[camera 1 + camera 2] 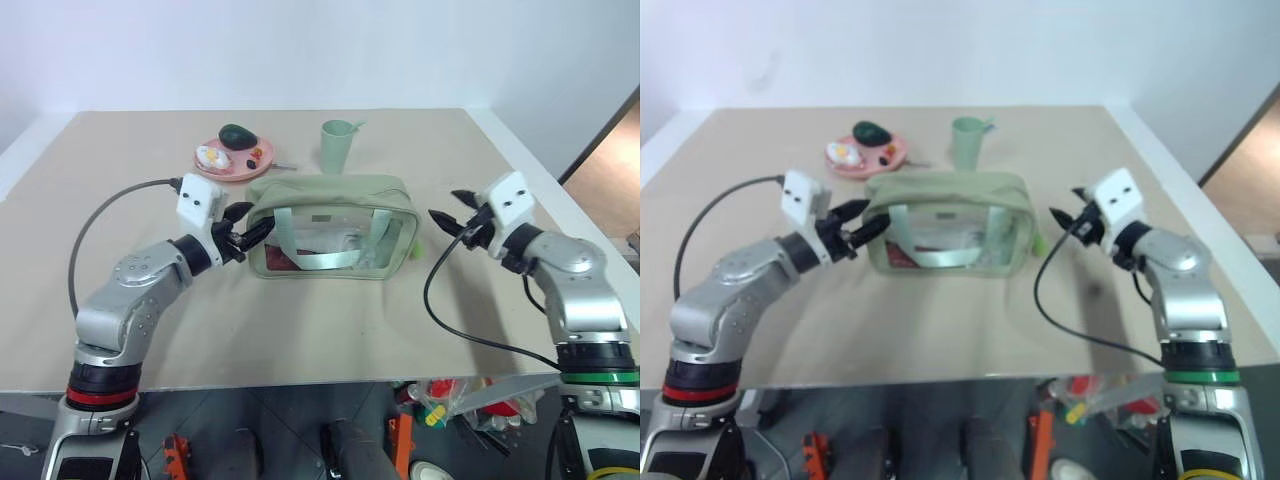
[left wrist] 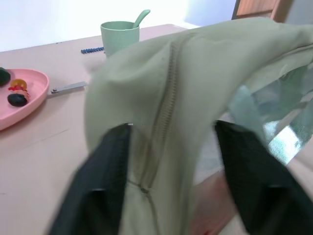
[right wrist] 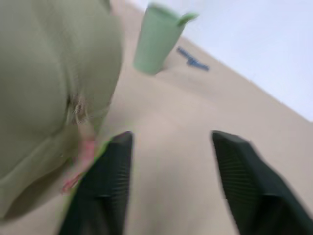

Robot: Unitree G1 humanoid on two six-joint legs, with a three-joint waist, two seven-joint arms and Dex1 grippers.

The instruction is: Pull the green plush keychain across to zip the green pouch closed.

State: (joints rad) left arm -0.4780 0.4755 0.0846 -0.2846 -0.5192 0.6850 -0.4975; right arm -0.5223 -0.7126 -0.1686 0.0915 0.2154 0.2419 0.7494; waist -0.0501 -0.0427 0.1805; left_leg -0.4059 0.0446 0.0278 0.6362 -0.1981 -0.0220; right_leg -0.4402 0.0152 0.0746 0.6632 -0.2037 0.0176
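Observation:
The green pouch (image 1: 330, 190) stands upright in the middle of the table, its clear side panel and pale strap facing me. My left gripper (image 1: 255, 225) is open at the pouch's left end. In the left wrist view its fingers (image 2: 105, 166) straddle that end and the zipper (image 2: 164, 98) runs between them. The green plush keychain (image 1: 417, 250) shows as a small lime-green bit low at the pouch's right end. My right gripper (image 1: 442, 203) is open and hangs a short way right of the pouch, touching nothing.
Behind the pouch stand a pale green cup (image 1: 338, 145) with a spoon and a pink plate (image 1: 262, 165) bearing a dark green avocado toy (image 1: 237, 135) and small toy foods. The table's right edge (image 1: 560, 215) runs close past my right arm.

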